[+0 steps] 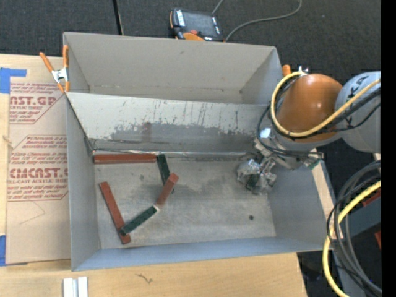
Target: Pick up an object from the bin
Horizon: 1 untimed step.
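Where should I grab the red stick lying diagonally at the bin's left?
Probably its upper half, from straight above, closing across the narrow width: the red stick lies flat, and a green stick meets its lower end.

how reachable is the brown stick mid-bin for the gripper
Probably yes: bare floor lies between the gripper, low on the right, and the brown stick; a dark green stick crowds its upper end and another meets its lower end.

"CAST ACRYLIC SHEET" on cardboard (31,221)
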{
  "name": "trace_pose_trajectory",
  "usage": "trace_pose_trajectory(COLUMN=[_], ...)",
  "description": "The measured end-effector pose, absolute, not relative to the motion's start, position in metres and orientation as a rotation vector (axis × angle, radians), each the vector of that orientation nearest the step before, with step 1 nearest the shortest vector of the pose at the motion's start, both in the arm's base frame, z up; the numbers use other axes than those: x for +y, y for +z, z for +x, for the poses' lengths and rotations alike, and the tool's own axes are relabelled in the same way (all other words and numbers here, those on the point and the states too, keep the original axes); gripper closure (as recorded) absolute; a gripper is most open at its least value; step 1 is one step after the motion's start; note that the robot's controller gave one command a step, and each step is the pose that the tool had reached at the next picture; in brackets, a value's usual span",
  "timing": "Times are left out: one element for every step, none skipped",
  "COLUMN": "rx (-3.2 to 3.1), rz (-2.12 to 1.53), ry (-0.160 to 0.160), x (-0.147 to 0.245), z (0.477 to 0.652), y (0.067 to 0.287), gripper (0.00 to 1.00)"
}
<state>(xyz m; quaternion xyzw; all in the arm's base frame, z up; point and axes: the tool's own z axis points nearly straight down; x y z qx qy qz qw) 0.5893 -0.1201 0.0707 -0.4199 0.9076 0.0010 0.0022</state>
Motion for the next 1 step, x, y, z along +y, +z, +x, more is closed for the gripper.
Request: trace_pose_trajectory(rx=[2.838], rz=[-1.326], ry=[-0.008], x=[-0.1123], z=[0.5866], y=[0.2579], gripper=[1.00])
